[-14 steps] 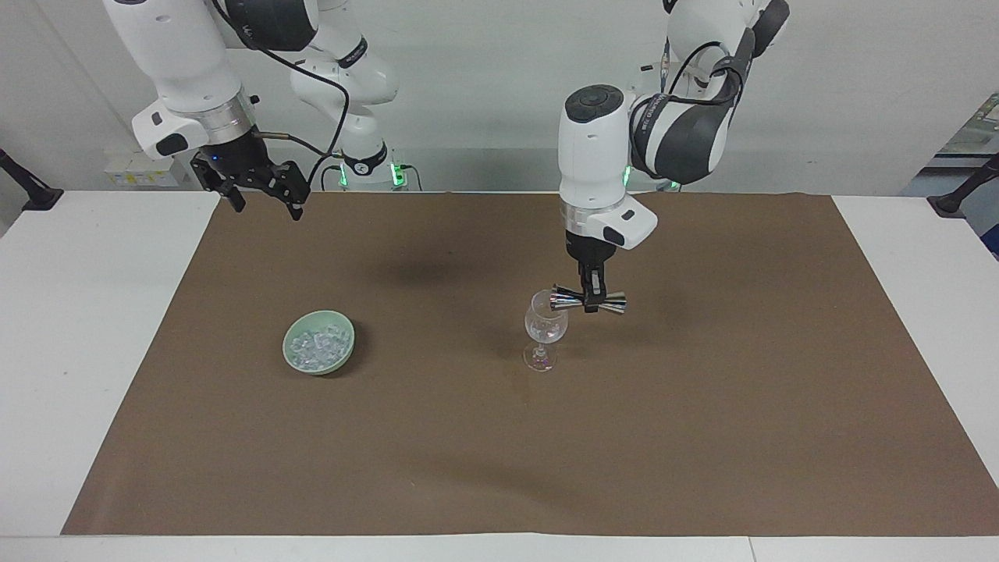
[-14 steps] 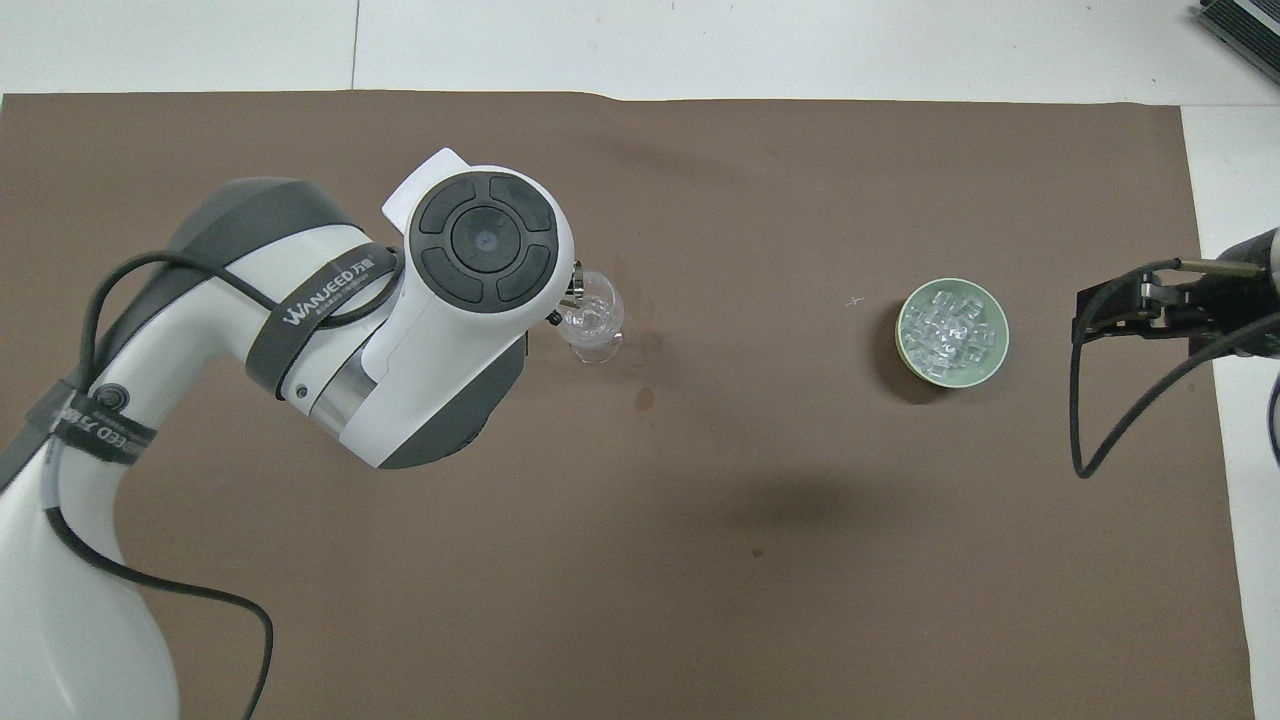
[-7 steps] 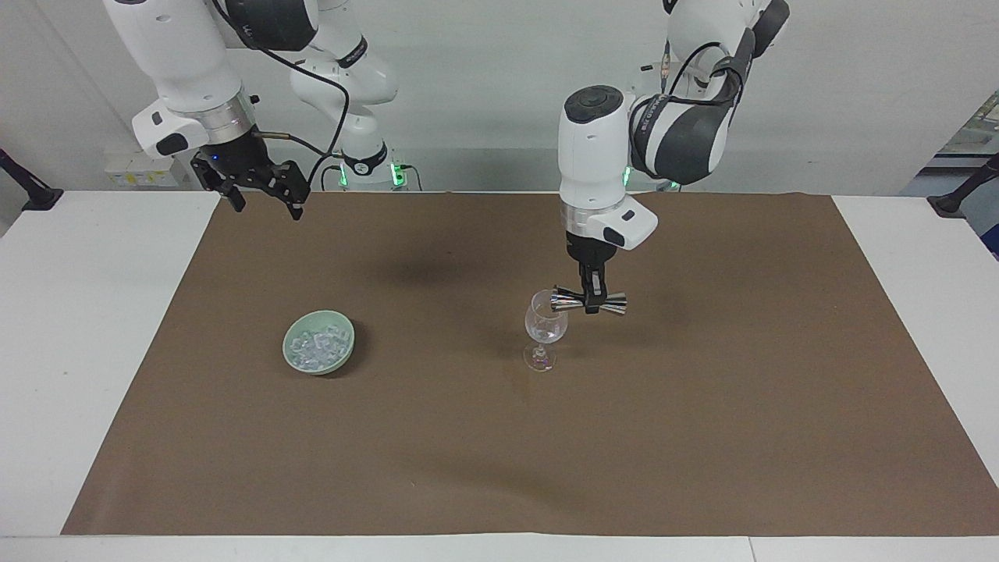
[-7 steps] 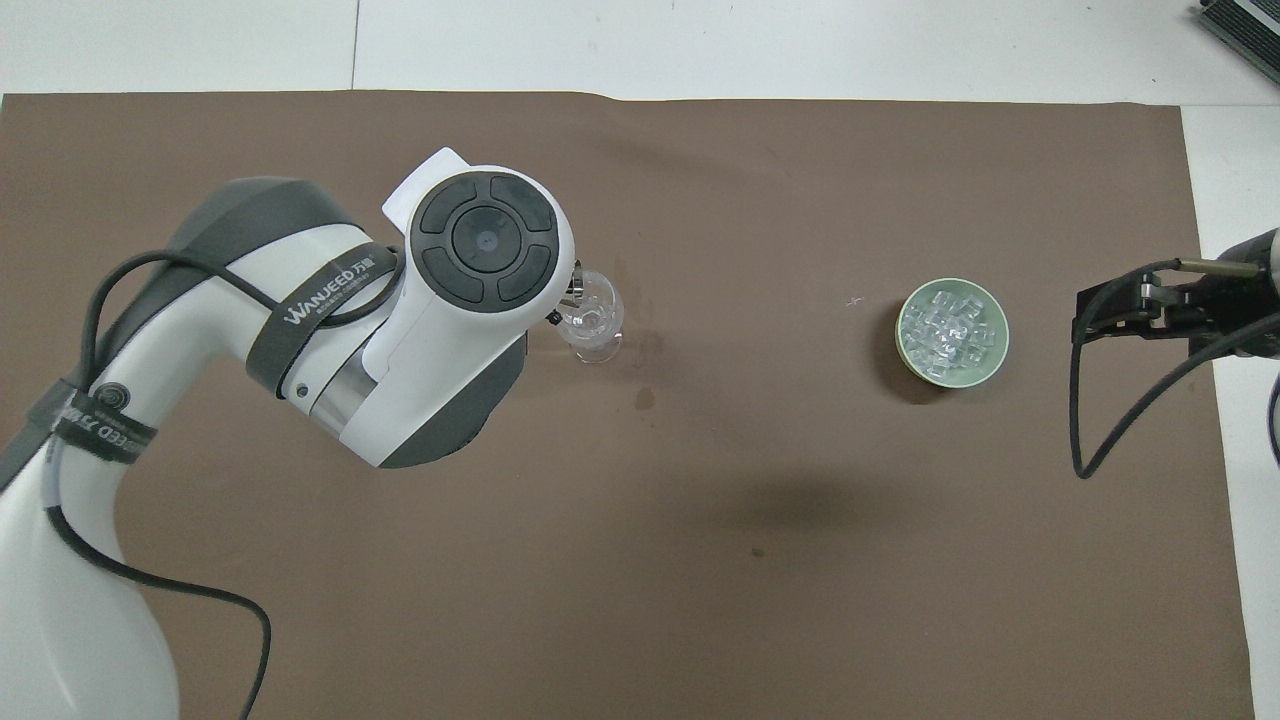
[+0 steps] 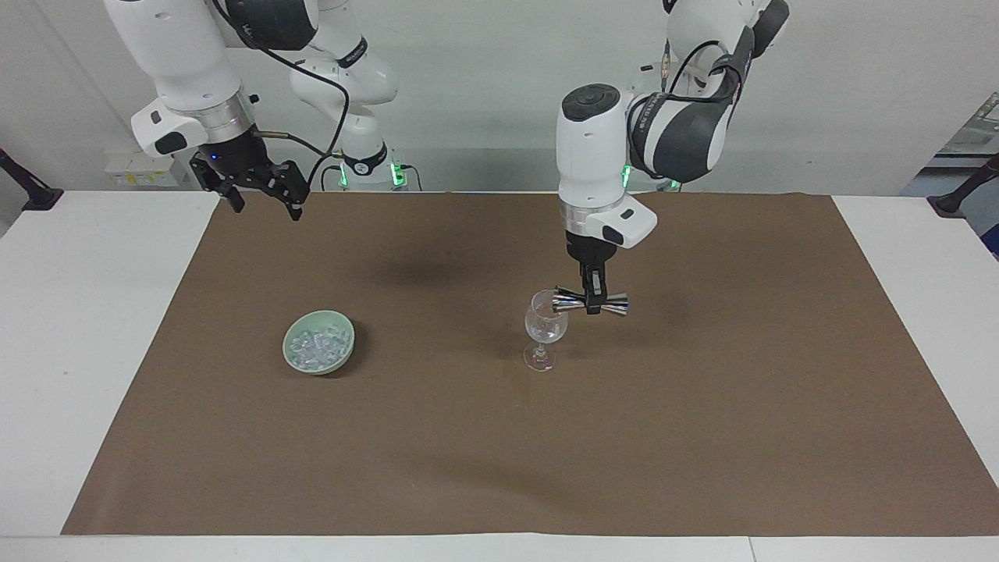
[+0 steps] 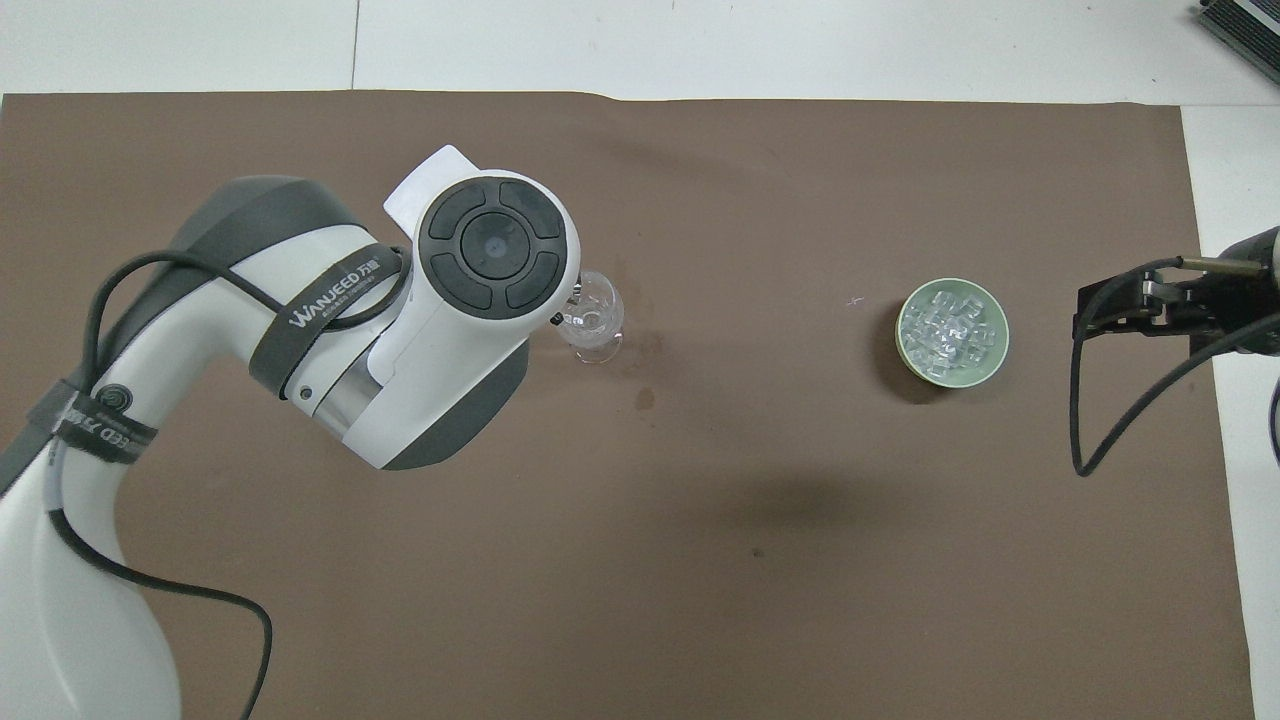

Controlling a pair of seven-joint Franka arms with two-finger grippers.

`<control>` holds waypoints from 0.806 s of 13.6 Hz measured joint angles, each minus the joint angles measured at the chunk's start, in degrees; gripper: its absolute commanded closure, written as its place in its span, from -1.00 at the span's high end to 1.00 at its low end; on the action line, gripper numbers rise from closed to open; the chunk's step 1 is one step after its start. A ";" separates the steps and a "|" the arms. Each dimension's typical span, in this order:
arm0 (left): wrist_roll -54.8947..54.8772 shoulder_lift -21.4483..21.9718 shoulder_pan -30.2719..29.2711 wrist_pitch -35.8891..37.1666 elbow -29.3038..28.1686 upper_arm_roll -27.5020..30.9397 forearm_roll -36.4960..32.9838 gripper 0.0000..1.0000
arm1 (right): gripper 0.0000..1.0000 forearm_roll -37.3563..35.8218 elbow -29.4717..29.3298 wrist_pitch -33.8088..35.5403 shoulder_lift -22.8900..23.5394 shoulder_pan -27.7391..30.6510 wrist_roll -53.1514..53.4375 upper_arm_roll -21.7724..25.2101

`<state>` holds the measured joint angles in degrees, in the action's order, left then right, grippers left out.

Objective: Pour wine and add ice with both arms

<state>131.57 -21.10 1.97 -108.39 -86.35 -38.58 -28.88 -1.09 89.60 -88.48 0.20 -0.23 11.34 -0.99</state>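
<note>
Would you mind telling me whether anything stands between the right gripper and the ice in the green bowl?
Nothing visible does. The right gripper, open, hangs over the mat's right side, and only bare brown mat lies between it and the ice in the pale green bowl.

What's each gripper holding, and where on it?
Left gripper: metal jigger, gripped at its narrow waist, lying sideways at the wine glass rim. Right gripper: nothing.
</note>
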 measured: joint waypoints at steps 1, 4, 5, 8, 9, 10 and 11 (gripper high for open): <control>0.00 0.00 0.00 0.00 0.00 -0.08 -0.22 -1.00 | 1.00 0.00 0.00 -0.02 0.00 0.00 0.00 0.00; 0.00 0.00 0.00 0.00 0.01 -0.29 -1.00 -1.00 | 1.00 0.00 0.00 -0.09 0.00 0.01 0.00 0.00; 0.00 0.00 0.00 0.00 0.01 -0.40 -1.12 -1.00 | 1.00 0.00 0.00 -0.10 0.00 0.01 0.00 0.00; 0.00 -0.03 0.00 0.01 0.01 -0.59 -1.60 -1.00 | 1.00 0.00 0.00 -0.12 0.00 0.01 0.00 0.00; 0.00 -0.04 0.01 0.03 0.01 -0.67 -1.65 -1.00 | 1.00 0.00 0.00 -0.12 0.00 0.01 0.00 0.00; 0.00 -0.05 0.01 0.03 0.01 -0.75 -1.68 -1.00 | 1.00 0.00 0.01 -0.12 0.00 0.01 0.00 0.00; 0.00 -0.05 0.01 0.03 0.01 -0.80 -1.71 -1.00 | 1.00 0.00 0.02 -0.12 0.00 0.01 0.00 0.00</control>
<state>131.57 -21.15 1.98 -108.36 -86.35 -39.38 -30.59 -1.09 89.62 -88.61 0.20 -0.22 11.34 -0.98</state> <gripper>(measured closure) 0.793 0.000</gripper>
